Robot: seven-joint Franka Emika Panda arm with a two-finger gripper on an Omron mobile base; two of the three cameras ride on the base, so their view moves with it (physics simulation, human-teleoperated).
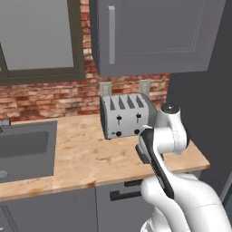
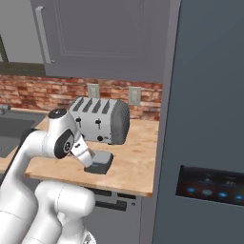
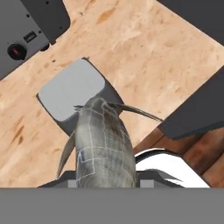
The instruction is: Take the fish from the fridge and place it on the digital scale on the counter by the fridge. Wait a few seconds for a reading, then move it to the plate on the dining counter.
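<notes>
Honestly, the fish [image 3: 104, 144] is pinched mid-body by the closed gripper [image 3: 105, 183]; it's probably light, slick, easily dropped above the digital scale [image 3: 72, 94].

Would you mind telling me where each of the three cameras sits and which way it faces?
Left base view: behind the arm's left, facing the counter, toaster and sink; arm at lower right.
Right base view: behind its right, facing the toaster, scale and fridge; arm at lower left.
Hand view: on the hand, looking down past the held fish at the scale; fingers at bottom.
All three share the counter and toaster.
</notes>
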